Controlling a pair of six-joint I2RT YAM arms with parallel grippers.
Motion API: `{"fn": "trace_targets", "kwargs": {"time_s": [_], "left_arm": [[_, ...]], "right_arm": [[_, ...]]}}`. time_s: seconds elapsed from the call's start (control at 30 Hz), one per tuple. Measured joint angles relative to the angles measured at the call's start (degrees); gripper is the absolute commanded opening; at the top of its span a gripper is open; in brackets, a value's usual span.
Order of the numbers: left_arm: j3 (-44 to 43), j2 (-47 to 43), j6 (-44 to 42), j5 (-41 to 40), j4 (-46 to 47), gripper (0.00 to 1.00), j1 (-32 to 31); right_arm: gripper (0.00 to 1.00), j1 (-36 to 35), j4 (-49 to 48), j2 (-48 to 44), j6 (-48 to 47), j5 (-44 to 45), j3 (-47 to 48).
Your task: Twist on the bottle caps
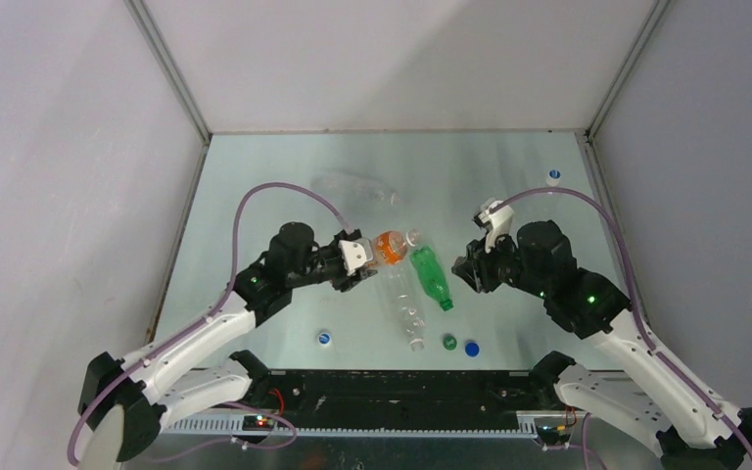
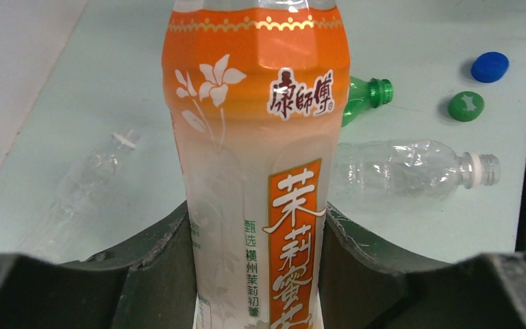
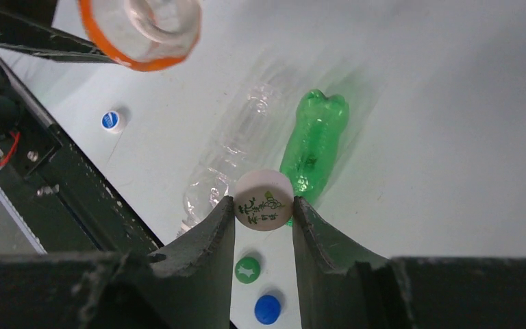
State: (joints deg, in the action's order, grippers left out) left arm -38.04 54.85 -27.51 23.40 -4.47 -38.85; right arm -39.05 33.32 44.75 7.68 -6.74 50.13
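Observation:
My left gripper is shut on the orange labelled bottle and holds it off the table, its open mouth towards the right arm. In the left wrist view the fingers clamp its lower body. My right gripper is shut on a white cap with green print, held some way from the bottle's mouth. A green bottle and a clear bottle lie uncapped between the arms. Another clear bottle lies at the back.
Loose caps lie near the front edge: blue-and-white, green and blue. Another blue-and-white cap sits at the back right. Grey walls close in the table on three sides.

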Motion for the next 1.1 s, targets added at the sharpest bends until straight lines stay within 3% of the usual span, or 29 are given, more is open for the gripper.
{"fn": "trace_targets", "kwargs": {"time_s": [0.43, 0.67, 1.1], "left_arm": [[-8.8, 5.5, -2.9, 14.4, -7.2, 0.33, 4.1], [-14.8, 7.7, -8.7, 18.4, -17.0, 0.33, 4.1], [-19.6, 8.3, -14.1, 19.4, -27.5, 0.32, 3.3]], "right_arm": [[0.0, 14.0, -2.7, -0.1, -17.8, -27.6, 3.0], [0.0, 14.8, -5.6, 0.7, -23.8, -38.3, 4.8], [0.0, 13.7, -10.4, 2.2, -27.5, -46.5, 5.9]]}}
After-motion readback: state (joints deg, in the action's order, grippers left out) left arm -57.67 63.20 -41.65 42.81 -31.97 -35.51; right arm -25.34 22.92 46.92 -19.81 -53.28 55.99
